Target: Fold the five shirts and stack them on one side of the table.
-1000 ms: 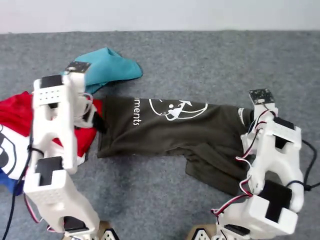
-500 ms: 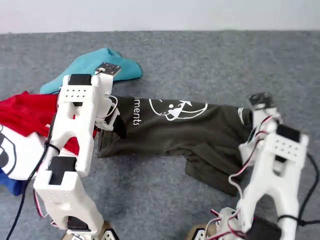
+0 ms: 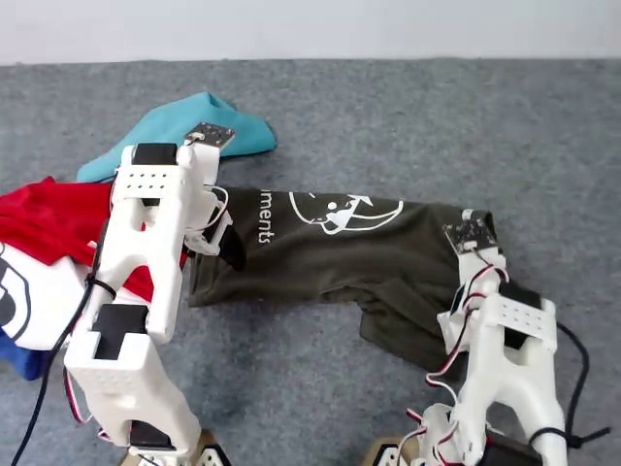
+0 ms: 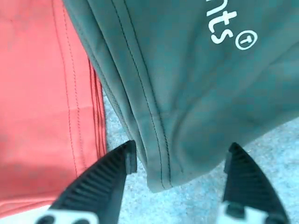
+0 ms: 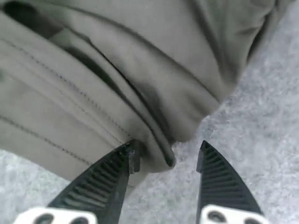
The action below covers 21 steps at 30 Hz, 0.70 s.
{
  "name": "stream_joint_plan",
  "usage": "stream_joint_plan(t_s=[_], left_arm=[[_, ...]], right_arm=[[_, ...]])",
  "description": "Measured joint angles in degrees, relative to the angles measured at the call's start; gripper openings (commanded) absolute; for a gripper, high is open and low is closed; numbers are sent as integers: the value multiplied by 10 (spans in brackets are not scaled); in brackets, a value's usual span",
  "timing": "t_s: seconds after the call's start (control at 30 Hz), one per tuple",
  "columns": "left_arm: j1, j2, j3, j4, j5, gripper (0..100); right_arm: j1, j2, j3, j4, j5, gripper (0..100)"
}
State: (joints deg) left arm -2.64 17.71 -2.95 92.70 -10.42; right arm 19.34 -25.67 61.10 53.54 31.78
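Left pincer hangs wide open over a corner at one end of the olive shirt, one jaw to each side of the stitched hem, with nothing in its grip. Right pincer is also spread open and empty, straddling a bunched fold at the shirt's other end.

The olive shirt lies lengthwise across the middle of the worktop between the two arms, print up. Its right end is crumpled and trails toward the front edge. Its left end sits just beside the red shirt, which is heaped with the white shirt and the teal shirt at the left side.

The step in hand looks like taking both ends in order to lift and fold. On the left, the outer jaw should come down on the thin strip of worktop between red and olive, so that only the olive hem is bitten. On the right the cloth is several layers thick. The bite there should go deep enough to catch every layer, or the lower ones will likely slip out and undo the fold. Both ends should rise together to keep the shirt taut.
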Motion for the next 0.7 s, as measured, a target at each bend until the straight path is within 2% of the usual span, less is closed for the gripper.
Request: stream_joint_plan(t_s=[0.2,0.43,0.7], left_arm=[[0,0,0,0,0,299],[0,0,0,0,0,299],[0,0,0,0,0,299]], right_arm=[[0,-1,10,-33,0,57],[0,-1,11,-29,11,10],[0,-3,-19,62,41,10]])
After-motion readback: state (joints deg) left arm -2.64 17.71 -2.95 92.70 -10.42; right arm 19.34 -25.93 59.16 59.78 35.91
